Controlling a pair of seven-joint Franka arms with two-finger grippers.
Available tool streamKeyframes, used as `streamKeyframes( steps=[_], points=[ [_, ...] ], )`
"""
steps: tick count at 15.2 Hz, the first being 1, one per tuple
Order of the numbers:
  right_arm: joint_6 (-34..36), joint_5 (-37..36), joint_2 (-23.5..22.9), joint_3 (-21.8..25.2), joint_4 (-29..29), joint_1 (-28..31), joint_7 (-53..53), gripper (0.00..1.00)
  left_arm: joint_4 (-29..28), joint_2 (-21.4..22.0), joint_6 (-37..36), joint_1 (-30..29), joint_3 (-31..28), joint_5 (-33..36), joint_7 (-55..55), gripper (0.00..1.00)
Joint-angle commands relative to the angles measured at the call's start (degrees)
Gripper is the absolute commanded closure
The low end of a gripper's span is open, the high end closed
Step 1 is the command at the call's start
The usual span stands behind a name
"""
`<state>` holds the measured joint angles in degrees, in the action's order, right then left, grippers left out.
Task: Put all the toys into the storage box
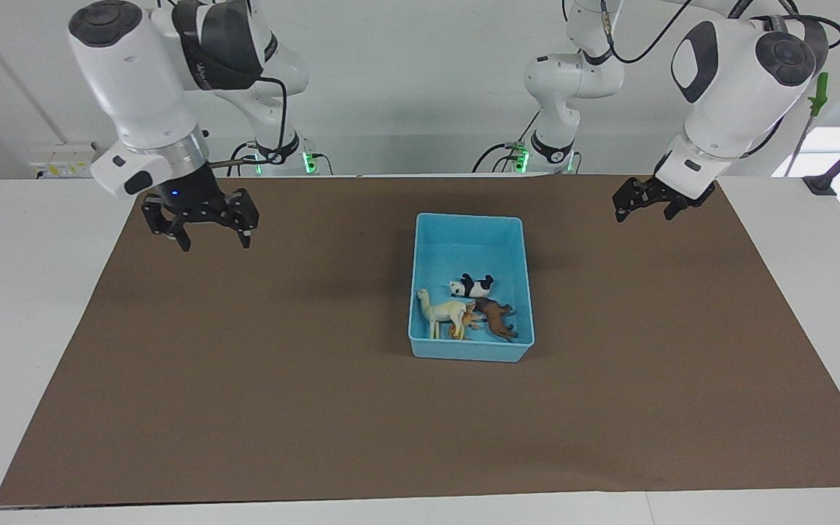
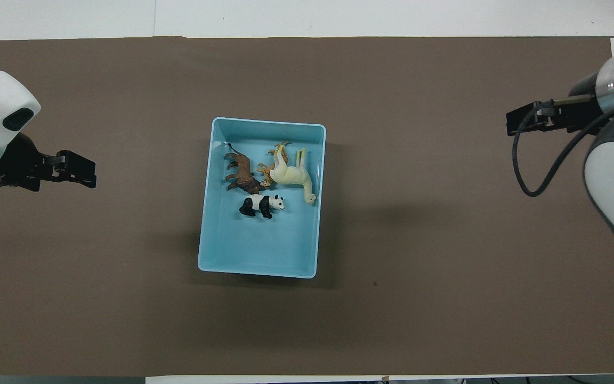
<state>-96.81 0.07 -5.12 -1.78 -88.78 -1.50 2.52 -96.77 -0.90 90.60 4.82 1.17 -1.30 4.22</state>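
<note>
The light blue storage box (image 1: 468, 217) stands mid-table on the brown mat; it also shows in the overhead view (image 2: 267, 122). All four toys lie in the part of the box farther from the robots. The panda (image 1: 472, 285) (image 2: 260, 205) lies nearest the robots. The cream alpaca (image 1: 443, 312) (image 2: 292, 173) lies partly over the orange tiger (image 1: 468, 319) (image 2: 266, 172). The brown lion (image 1: 496, 315) (image 2: 240, 173) lies beside them. My right gripper (image 1: 214, 239) (image 2: 509, 124) hangs open and empty over the mat toward its own end. My left gripper (image 1: 644, 213) (image 2: 93, 173) hangs open and empty over the mat toward its end.
A brown mat (image 1: 245, 379) covers most of the white table (image 1: 19, 306). Both arms are raised well away from the box. A black clamp base (image 1: 821, 184) stands at the table edge near the left arm.
</note>
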Motion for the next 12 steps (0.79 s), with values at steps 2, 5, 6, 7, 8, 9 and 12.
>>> streamKeyframes(
  steps=[2, 5, 6, 7, 8, 9, 12],
  points=[
    [1.88, 3.54, 1.08, -0.77, -1.39, 4.65, -0.85, 0.00, 2.02, -0.77, -0.78, -0.34, 0.24, 0.95, -0.88, 0.00],
    [4.52, 2.92, 1.51, -0.68, -1.66, 6.68, -1.29, 0.00, 2.20, -0.77, -1.04, -0.78, 0.50, 1.03, -0.88, 0.00],
    [5.30, 2.92, 1.69, -0.68, -2.09, 6.77, -1.20, 0.00, 2.29, -0.77, -1.04, -1.39, 1.11, 1.03, -0.97, 0.00],
    [5.31, 2.83, 1.95, -0.68, -3.05, 6.68, -1.12, 0.00, 2.72, -0.77, -1.30, -2.09, 1.20, 1.03, -0.97, 0.00],
    [5.05, 2.83, 2.30, -0.68, -3.50, 6.68, -1.03, 0.00, 2.81, -0.86, -1.22, -2.10, 1.20, 1.03, -0.97, 0.00],
    [5.31, 2.75, 2.31, -0.68, -3.50, 6.68, -1.20, 0.00, 2.82, -0.86, -1.39, -2.10, 1.20, 1.03, -0.97, 0.00],
    [5.93, 2.66, 2.57, -0.68, -4.03, 6.95, -0.94, 0.00, 2.90, -0.86, -1.75, -1.57, 1.11, 1.12, -0.97, 0.00]
  ],
)
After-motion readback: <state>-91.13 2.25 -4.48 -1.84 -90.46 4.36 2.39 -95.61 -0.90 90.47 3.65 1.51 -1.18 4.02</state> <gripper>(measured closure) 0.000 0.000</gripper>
